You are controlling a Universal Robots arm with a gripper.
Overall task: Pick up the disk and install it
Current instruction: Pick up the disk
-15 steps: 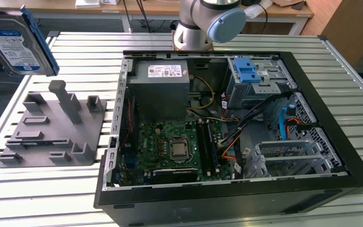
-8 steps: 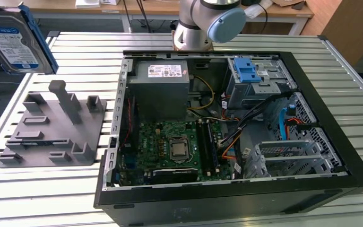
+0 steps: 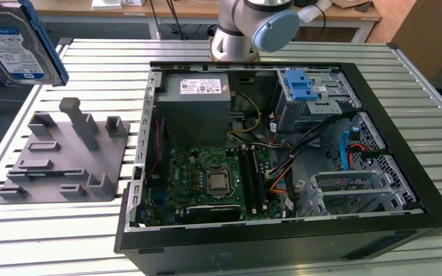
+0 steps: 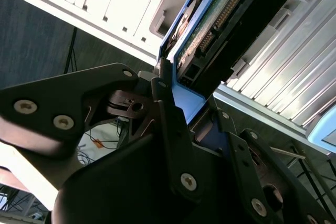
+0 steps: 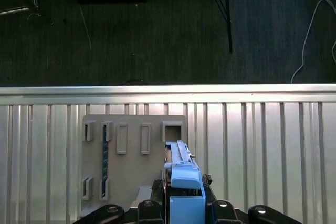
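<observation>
Claw [image 4: 190, 100] clamped on disk [image 4: 220, 24] | disk upright in grip, over grey fixture [image 5: 134, 156]

Open air surrounds the disk [image 3: 14, 46] above the grey fixture [image 3: 52, 167]. Inside the computer case [image 3: 282, 241], cables [image 3: 301, 146] crowd the drive cage [image 3: 328, 106].

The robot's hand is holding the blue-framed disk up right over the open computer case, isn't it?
Not quite. The hand holds the disk over the grey holder beside the open computer case, as the first wrist view shows.
</observation>
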